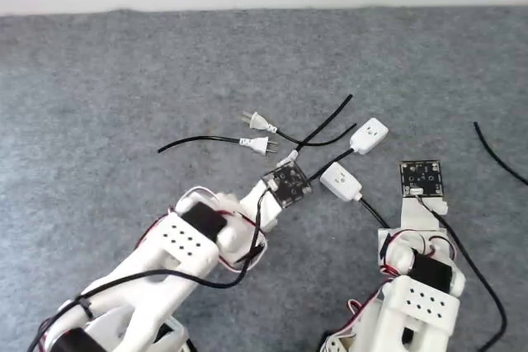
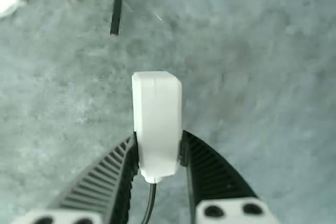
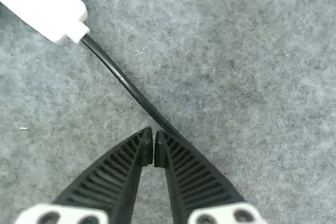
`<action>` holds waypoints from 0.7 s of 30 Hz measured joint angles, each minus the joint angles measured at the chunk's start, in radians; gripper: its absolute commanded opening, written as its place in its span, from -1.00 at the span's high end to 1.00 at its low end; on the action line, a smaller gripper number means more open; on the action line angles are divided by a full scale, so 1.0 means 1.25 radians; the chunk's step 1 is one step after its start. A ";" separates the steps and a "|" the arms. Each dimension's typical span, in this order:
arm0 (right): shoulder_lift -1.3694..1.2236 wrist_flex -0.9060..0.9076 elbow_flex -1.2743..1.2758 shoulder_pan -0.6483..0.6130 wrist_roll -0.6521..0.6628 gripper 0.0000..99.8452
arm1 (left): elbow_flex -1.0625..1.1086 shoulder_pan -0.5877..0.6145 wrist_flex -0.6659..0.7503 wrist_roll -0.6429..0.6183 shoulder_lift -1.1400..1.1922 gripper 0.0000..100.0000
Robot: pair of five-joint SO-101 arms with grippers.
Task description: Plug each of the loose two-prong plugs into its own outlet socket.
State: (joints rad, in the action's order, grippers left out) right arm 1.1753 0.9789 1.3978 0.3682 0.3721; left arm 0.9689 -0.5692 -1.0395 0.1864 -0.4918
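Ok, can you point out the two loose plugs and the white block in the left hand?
Farther plug [image 1: 262, 123], high view: its white body, behind the prongs.
Nearer plug [image 1: 265, 146], high view: its white body.
White block [image 2: 156, 119], left wrist view: its broad face, above the left hand [image 2: 157, 141].

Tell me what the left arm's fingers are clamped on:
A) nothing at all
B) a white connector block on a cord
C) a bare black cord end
B: in the left wrist view the left arm's fingers press against both sides of the white connector block, and its cord trails back between them.
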 measured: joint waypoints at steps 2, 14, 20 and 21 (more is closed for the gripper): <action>0.000 0.000 0.000 0.000 0.000 0.98 | 0.000 -0.005 0.034 -0.091 0.017 0.83; 0.000 0.000 0.012 0.000 0.026 0.98 | -0.041 0.010 0.150 -0.285 0.226 0.41; 0.000 0.000 0.012 0.000 0.026 0.98 | -0.124 0.069 0.095 -0.313 0.331 0.18; 0.000 0.000 0.012 0.000 0.026 0.98 | -0.130 0.072 0.088 -0.313 0.333 0.18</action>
State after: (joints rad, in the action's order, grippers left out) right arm 1.1753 0.9789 1.4131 0.3682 0.4043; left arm 0.8063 -0.4787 -0.9291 -0.2048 -0.0760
